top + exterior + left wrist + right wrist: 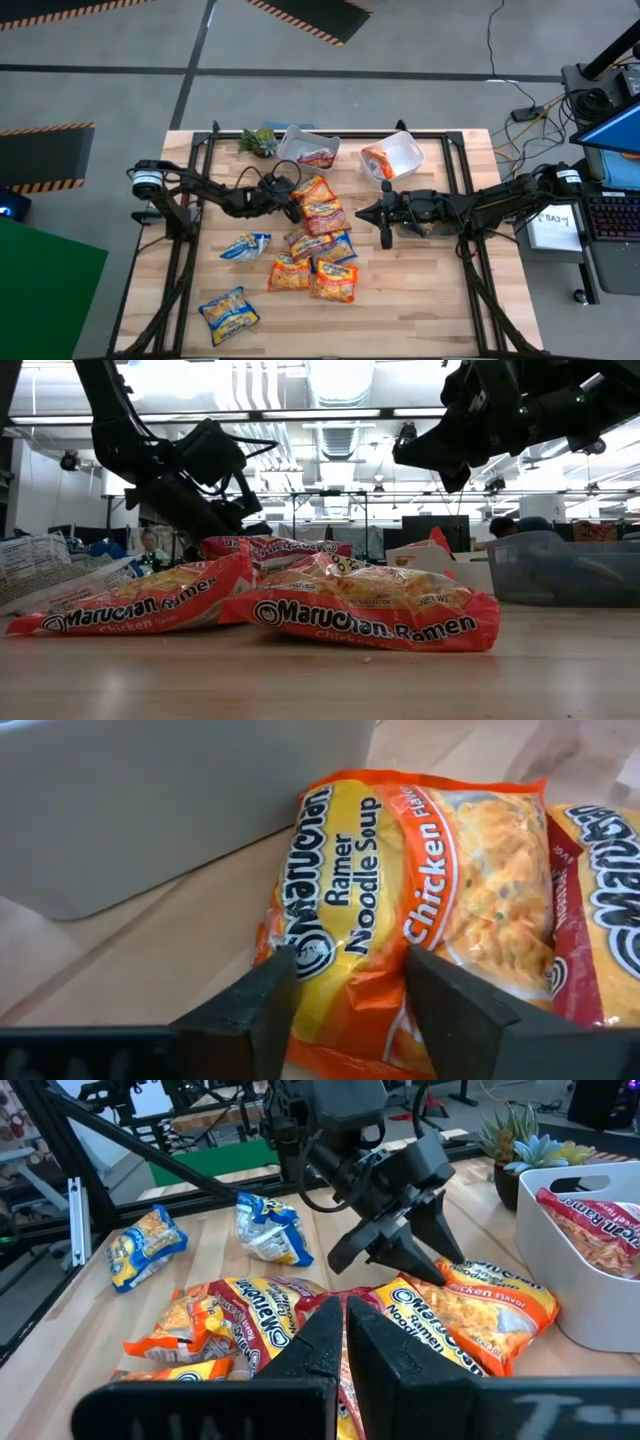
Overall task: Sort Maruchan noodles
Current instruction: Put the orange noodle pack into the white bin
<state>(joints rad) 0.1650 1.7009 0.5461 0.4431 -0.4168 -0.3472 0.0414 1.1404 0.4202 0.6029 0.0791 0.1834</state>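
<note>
Left wrist view gives us what high view can't: left gripper (345,990) fingers straddle end of orange packet (420,900), touching both sides; firm pinch or not, we cannot tell. Packet lies on table (420,310) beside left tub (305,148).
Right gripper (385,215) hovers right of pile (315,250), fingers pressed together, nothing in them.
Left tub holds 1 pink-red packet (317,158); right tub (395,158) holds 1 orange.
2 blue packets (245,246) lie left of pile. Plant (258,140) left of tubs.

Noodle packets (312,245) lie mid-table, two tubs (410,152) behind them, each holding one.
</note>
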